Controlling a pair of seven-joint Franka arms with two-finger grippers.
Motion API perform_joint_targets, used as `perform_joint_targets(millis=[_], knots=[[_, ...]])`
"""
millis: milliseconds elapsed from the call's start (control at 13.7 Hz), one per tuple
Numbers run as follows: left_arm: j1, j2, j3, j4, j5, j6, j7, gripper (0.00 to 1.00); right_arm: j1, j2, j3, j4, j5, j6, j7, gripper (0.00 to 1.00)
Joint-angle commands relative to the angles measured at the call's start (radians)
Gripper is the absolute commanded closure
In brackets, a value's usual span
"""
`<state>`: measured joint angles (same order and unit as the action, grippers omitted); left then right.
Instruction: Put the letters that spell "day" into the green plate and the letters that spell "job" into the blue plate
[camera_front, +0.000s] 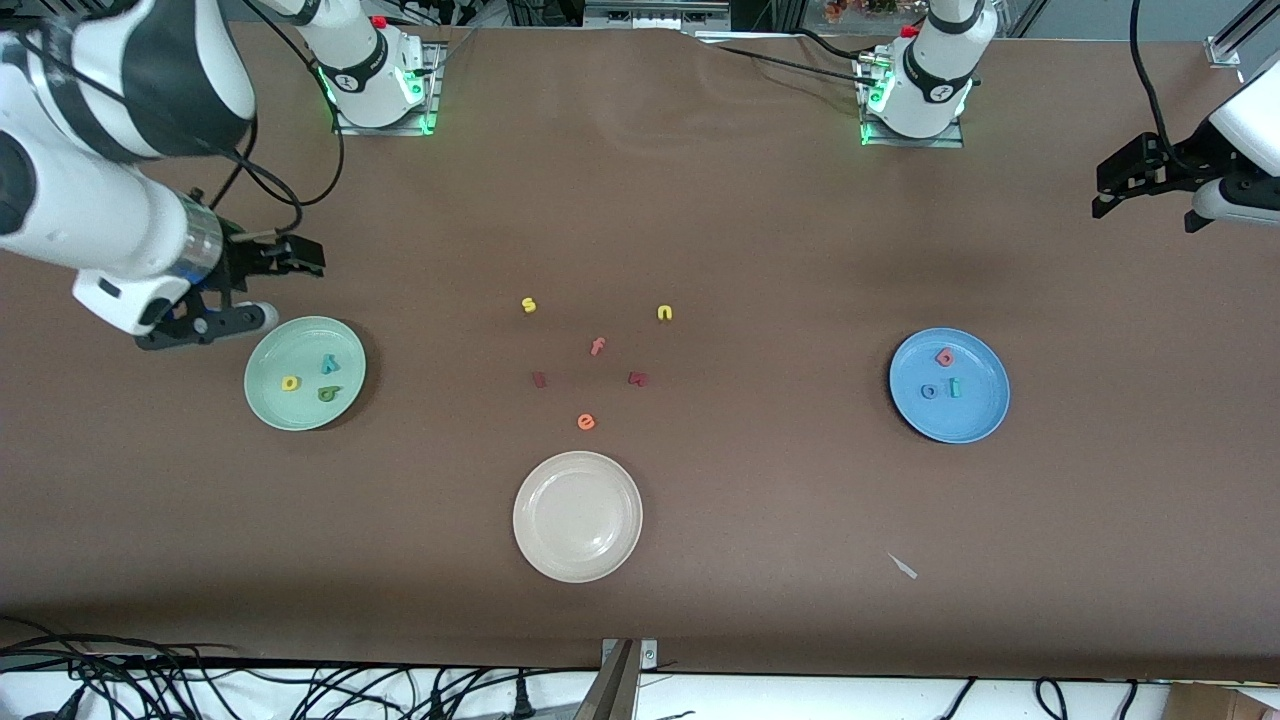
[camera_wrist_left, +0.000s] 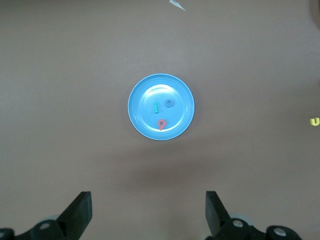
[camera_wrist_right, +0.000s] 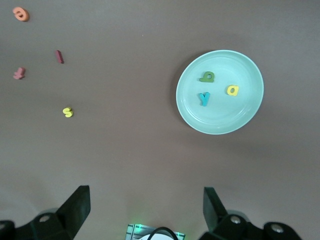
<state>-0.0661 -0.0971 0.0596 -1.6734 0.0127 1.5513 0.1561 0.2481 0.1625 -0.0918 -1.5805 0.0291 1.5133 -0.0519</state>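
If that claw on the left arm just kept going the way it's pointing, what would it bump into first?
Probably the bare table just short of the blue plate; the open left gripper points down at it, though depth is unclear.

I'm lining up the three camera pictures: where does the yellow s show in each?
Front view: yellow s on the bare table, farther from the camera than the pink f.
Left wrist view: not in it.
Right wrist view: yellow s on the bare table, apart from the green plate.
Shared landmark: the green plate, in the front and right wrist views.
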Motion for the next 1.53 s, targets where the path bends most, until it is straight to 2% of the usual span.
perform_joint_targets(millis=[0,73,510,1457], knots=[[-0.003,0.011,0.002,0.029,-0.011,-0.022,-0.010,0.00,-0.062,-0.087,0.064,-0.026,-0.075,-0.012,0.009,0.00],[-0.003,0.011,0.002,0.029,-0.011,-0.022,-0.010,0.00,-0.064,-0.101,0.064,-0.024,-0.104,-0.012,0.009,0.00],[-0.004,0.011,0.000,0.029,-0.011,-0.022,-0.010,0.00,-0.144,-0.109,0.053,-0.016,-0.095,0.019,0.015,0.00],[-0.003,0.013,0.002,0.034,-0.011,-0.022,-0.012,0.00,-0.162,-0.078,0.035,0.011,-0.090,0.011,0.015,0.00]])
